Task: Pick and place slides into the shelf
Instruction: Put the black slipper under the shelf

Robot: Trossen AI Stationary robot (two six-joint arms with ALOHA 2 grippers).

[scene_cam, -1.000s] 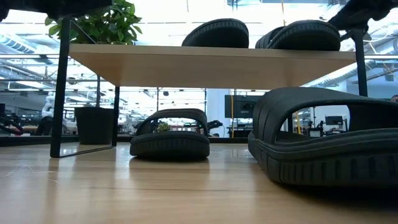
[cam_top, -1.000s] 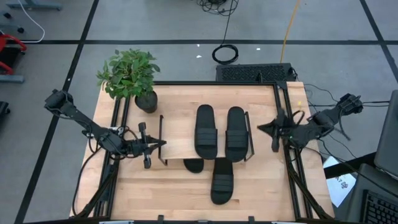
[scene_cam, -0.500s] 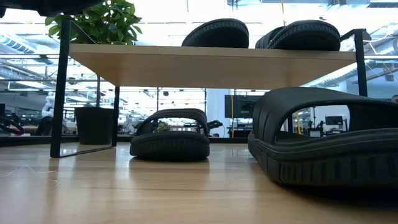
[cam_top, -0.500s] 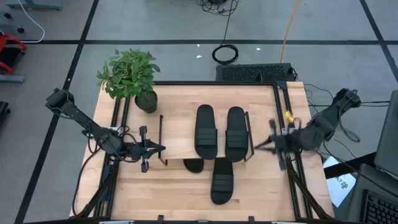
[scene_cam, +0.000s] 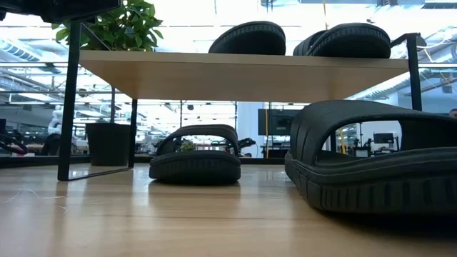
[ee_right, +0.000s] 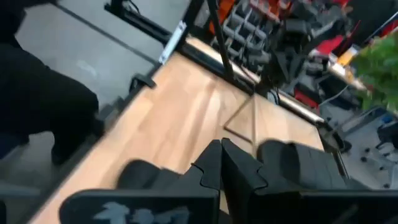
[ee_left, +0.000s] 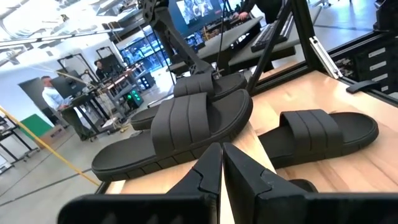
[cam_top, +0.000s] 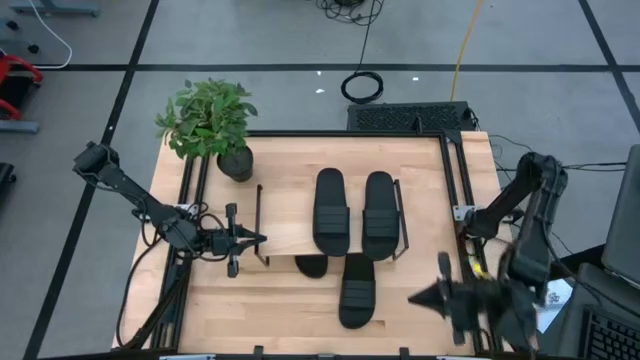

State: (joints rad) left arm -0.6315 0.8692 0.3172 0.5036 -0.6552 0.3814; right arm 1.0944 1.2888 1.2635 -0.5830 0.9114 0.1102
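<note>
Hanging over the front right corner of the tabletop (cam_top: pixel 280 310), the right pincer (cam_top: pixel 415 298) has its fingers pressed together on nothing and points toward the slide on the bare wood. The left pincer (cam_top: pixel 262 238) waits at the left end of the shelf (cam_top: pixel 285 232), its fingers likewise together and empty.

Two slides sit side by side on the shelf board: the left one (cam_top: pixel 330 211) and the right one (cam_top: pixel 379 214), both running front to back. A third slide (cam_top: pixel 356 291) lies on the tabletop just in front of the shelf, and the fourth (cam_top: pixel 311 266) sits beneath the board with only its end peeking out. A potted plant (cam_top: pixel 210 122) stands at the back left corner.

Judging from this, half the job is done, and the loose slide in front looks like the next pick. The fingers would have to part before they arrive; coming in shut, they would only shove the slide along the wood. The board's right half is already filled, so a new slide set down carelessly could knock a placed one off the edge. The one under the board is the harder reach: the thin black frame and the low board leave little room, and a pincer could catch on either.
</note>
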